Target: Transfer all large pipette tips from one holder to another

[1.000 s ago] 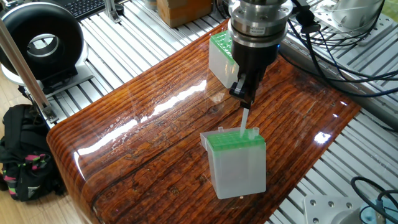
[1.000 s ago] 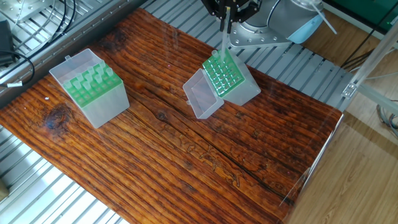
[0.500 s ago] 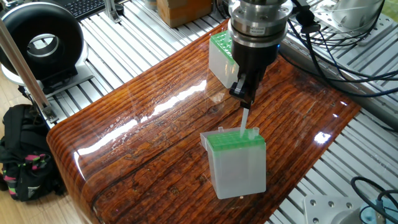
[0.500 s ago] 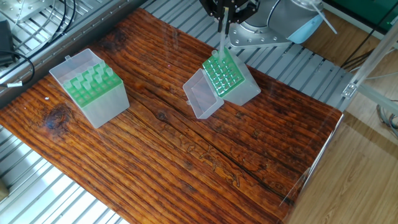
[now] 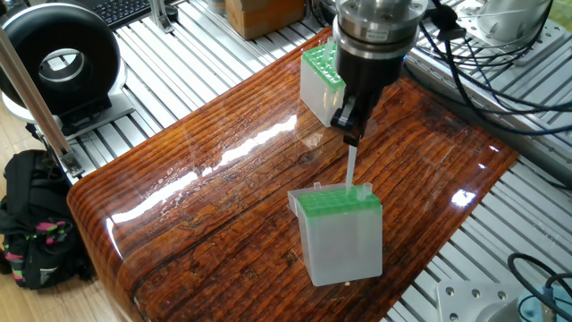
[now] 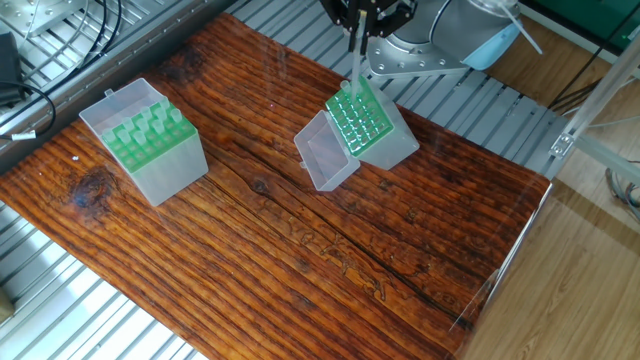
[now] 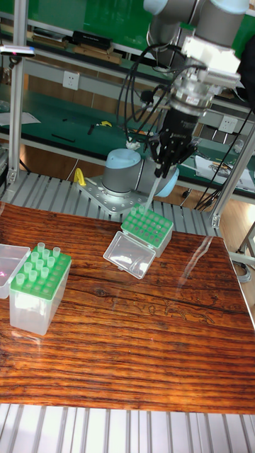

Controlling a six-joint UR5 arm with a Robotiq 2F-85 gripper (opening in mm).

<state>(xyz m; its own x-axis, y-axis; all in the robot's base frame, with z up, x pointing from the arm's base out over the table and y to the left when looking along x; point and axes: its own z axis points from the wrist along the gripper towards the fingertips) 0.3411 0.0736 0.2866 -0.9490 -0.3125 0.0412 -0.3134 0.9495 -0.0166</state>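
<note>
My gripper [image 5: 350, 132] is shut on one large pipette tip [image 5: 350, 166], a slim whitish tube hanging almost upright. Its lower end reaches the back edge of the green rack of a clear holder [image 5: 340, 234]; I cannot tell whether it is still in a hole. The other fixed view has the gripper [image 6: 358, 18] at the top edge, the tip [image 6: 354, 62] above that holder [image 6: 362, 122], whose lid [image 6: 322, 162] lies open. The second holder [image 6: 145, 140] stands far left with several tips upright in it. The tall view shows the gripper [image 7: 164, 167], the tip [image 7: 152, 190] and both holders [image 7: 147, 228] [image 7: 39, 284].
The wooden table [image 6: 300, 250] ends in a rounded edge [image 5: 107, 224]. Cables [image 5: 500, 80] hang at the right behind the arm. A round black device [image 5: 58, 63] and a black bag [image 5: 31, 224] sit off the table to the left. The arm's base [image 7: 126, 173] stands behind the open holder.
The gripper has risen a little, lifting the held tip higher over the open holder. Both holders stay put.
</note>
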